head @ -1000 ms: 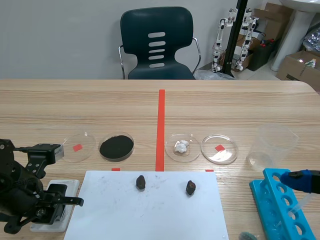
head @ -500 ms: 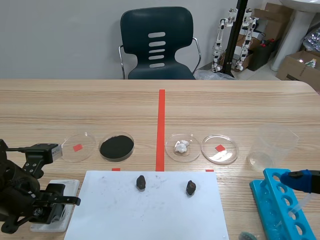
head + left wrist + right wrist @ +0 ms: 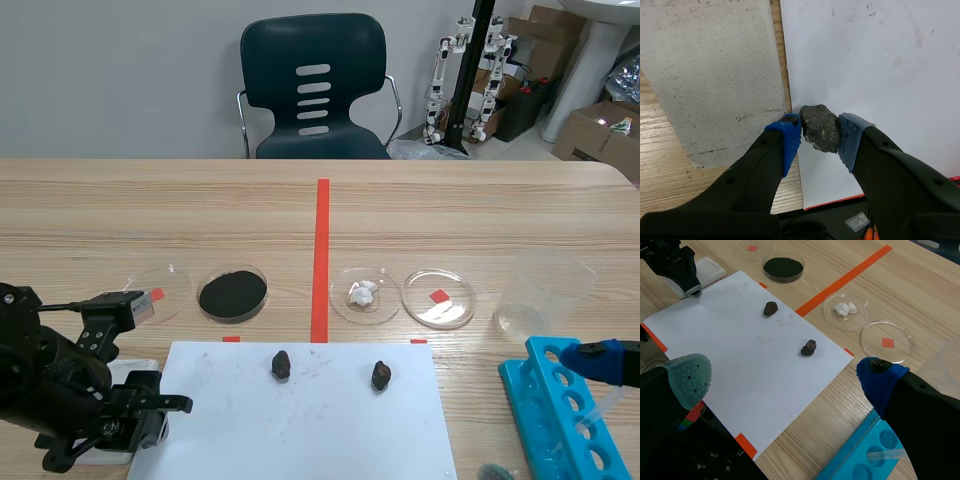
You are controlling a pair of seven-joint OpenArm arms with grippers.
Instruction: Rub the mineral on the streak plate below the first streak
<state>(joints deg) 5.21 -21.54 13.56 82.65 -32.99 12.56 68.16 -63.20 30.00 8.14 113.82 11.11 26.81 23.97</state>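
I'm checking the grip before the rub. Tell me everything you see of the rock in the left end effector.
The rock is a small, dark grey, rough-faced lump. The left end effector pinches it between its blue dotted pads. It sits above the seam between the streak plate and the white paper; contact below cannot be told.

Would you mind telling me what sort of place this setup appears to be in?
Probably a robotics lab: small robot figures and cardboard boxes stand behind the table, which holds petri dishes and a tube rack.
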